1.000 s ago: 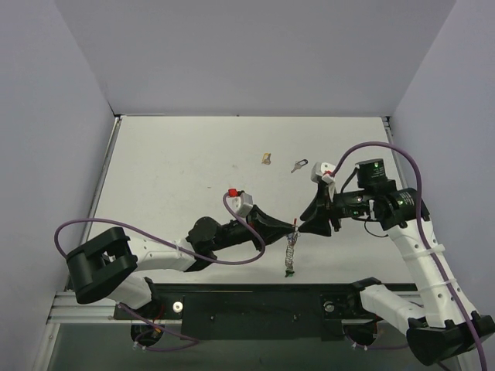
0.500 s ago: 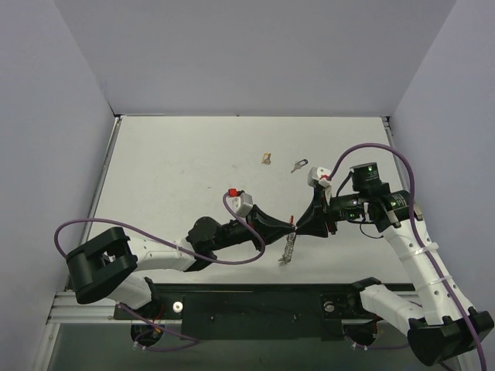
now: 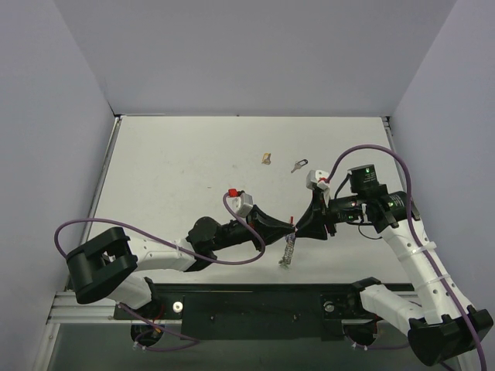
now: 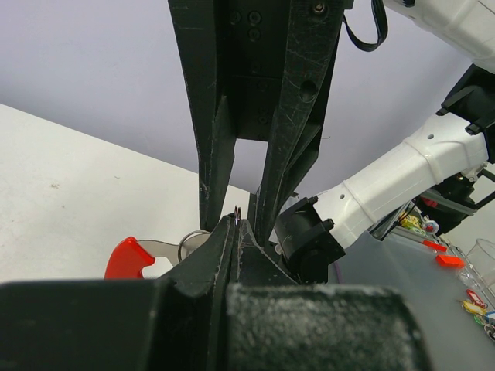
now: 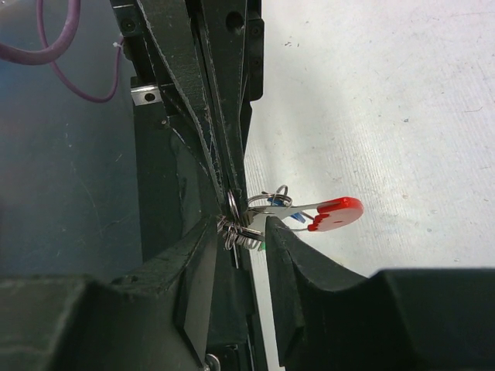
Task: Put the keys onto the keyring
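The keyring [image 3: 288,251] hangs above the near middle of the table, pinched at its thin ring by my shut left gripper [image 3: 288,229]. In the left wrist view that ring [image 4: 237,210] pokes out of the closed left gripper [image 4: 236,219], with the red tag [image 4: 128,257] off to the left. My right gripper [image 3: 300,228] meets it tip to tip. In the right wrist view the right gripper [image 5: 239,223] stands partly open, its fingers [image 5: 282,247] straddling the coiled rings [image 5: 239,234]; the red tag [image 5: 337,214] sticks out rightward. One key [image 3: 298,165] lies on the table beyond.
A small tan scrap [image 3: 266,158] lies left of the loose key. Purple cables loop over both arms [image 3: 240,232]. Grey walls close in the white table [image 3: 170,170] on three sides.
The right gripper has shifted slightly left, closer onto the left gripper's tip. The dangling part of the keyring has swung a little to the left. The left arm holds still.
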You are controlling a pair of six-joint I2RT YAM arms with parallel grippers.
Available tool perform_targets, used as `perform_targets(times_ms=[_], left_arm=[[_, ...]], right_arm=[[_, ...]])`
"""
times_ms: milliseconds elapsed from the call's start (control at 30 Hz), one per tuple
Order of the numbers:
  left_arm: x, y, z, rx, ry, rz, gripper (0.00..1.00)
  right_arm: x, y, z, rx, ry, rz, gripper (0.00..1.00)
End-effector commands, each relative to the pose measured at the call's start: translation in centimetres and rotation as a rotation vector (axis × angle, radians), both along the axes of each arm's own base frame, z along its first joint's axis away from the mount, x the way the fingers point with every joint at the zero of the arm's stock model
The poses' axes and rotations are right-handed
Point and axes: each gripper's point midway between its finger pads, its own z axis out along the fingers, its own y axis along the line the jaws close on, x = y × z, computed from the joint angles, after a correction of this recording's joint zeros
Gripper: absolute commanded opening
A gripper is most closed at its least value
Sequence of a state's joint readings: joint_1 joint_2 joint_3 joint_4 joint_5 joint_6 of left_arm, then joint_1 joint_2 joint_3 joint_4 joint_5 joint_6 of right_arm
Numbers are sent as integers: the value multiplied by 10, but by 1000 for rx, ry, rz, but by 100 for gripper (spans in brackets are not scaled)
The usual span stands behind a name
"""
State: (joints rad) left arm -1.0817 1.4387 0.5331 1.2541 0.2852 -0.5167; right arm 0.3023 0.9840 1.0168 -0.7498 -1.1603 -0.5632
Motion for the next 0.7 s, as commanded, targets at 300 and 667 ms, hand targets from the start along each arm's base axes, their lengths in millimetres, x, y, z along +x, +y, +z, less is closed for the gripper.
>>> perform_targets(times_ms=[300,667], left_arm=[[-13,27,88,-328,-155,-5,0],[-14,28,89,-334,-153,-9,0]], right_arm=[[-3,7,3,31,-26,48,16],[-2,7,2,20,-35,47,8]])
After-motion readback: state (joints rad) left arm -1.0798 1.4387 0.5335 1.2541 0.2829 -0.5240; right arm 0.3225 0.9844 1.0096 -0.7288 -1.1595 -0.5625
